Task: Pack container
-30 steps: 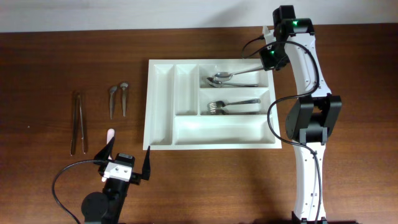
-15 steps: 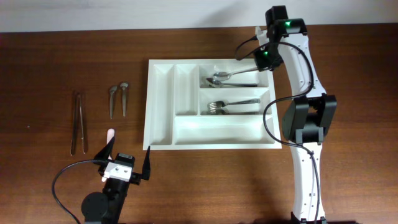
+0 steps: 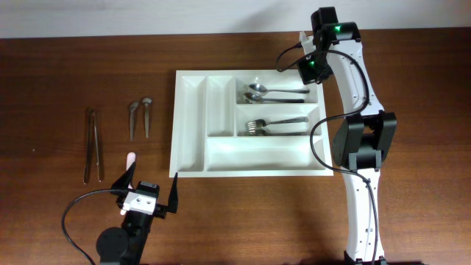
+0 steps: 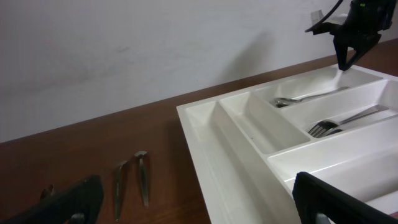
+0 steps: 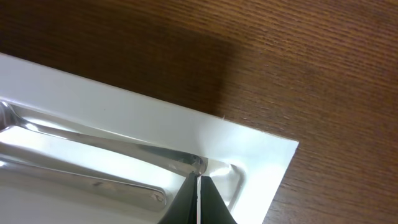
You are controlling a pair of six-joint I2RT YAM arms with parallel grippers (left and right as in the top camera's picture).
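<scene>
The dark brown wooden table (image 3: pixel 59 73) carries the large white rectangular plastic cutlery tray (image 3: pixel 190 125), which lies at its middle with two narrow compartments on the left and three long ones crosswise on the right. The right tool (image 3: pixel 306 71) hangs over the tray's far right corner. The left tool (image 3: pixel 151 185) sits near the table's near edge, apart from the tray's near left corner, its fingers spread wide.

The right wrist view alone shows the right tool's fingers (image 5: pixel 211 199) drawn together to a hairline gap, their tips pointing at the ends of the silver metal spoons (image 3: pixel 276 92) in the far crosswise compartment. Whether they touch is unclear.

Only the overhead view takes in the whole of the long metal tongs (image 3: pixel 93 143) far left on the table. Between the tongs and the tray lie two small metal spoons (image 3: pixel 140 116). Silver forks (image 3: pixel 272 125) lie in the middle crosswise compartment. The left wrist view adds a pale wall (image 4: pixel 124 50) behind the table.
</scene>
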